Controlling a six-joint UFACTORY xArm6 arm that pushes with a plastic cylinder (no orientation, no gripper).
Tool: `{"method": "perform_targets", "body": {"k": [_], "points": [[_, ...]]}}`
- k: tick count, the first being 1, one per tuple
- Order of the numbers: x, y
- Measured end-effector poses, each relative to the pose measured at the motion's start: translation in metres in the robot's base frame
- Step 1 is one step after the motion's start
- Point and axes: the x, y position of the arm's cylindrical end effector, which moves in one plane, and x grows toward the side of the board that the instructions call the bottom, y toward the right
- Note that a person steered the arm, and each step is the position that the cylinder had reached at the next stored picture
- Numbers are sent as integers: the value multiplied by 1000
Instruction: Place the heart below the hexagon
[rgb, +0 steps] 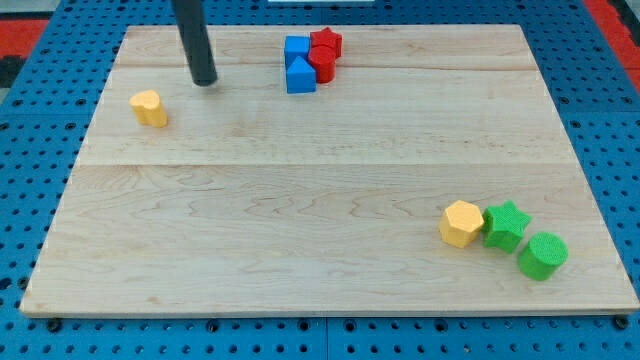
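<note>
The yellow heart (149, 107) lies at the upper left of the wooden board (300, 240). My tip (205, 80) stands just to its upper right, apart from it, a bare rod holding nothing. Further right, at the top, a blue cube (296, 48), a blue triangle (300, 76), a red star (326, 41) and a red cylinder (323, 66) sit clustered together. The yellow hexagon (461, 222) is at the lower right, touching a green star (506, 224), beside a green cylinder (543, 255).

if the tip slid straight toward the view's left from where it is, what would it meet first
Probably nothing: my tip sits above and to the right of the yellow heart, which lies lower in the view, so a straight leftward line looks free to the wooden board's edge.
</note>
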Motion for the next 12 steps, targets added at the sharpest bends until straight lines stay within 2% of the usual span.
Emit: {"method": "perform_targets", "body": {"k": [1, 2, 3, 4, 5, 6, 7, 8, 9, 10, 11, 12], "points": [[28, -46], [74, 1], [93, 54], [32, -1], [50, -49], [98, -41], [125, 83], [152, 148], [99, 97], [89, 57], [135, 73], [170, 141]]}}
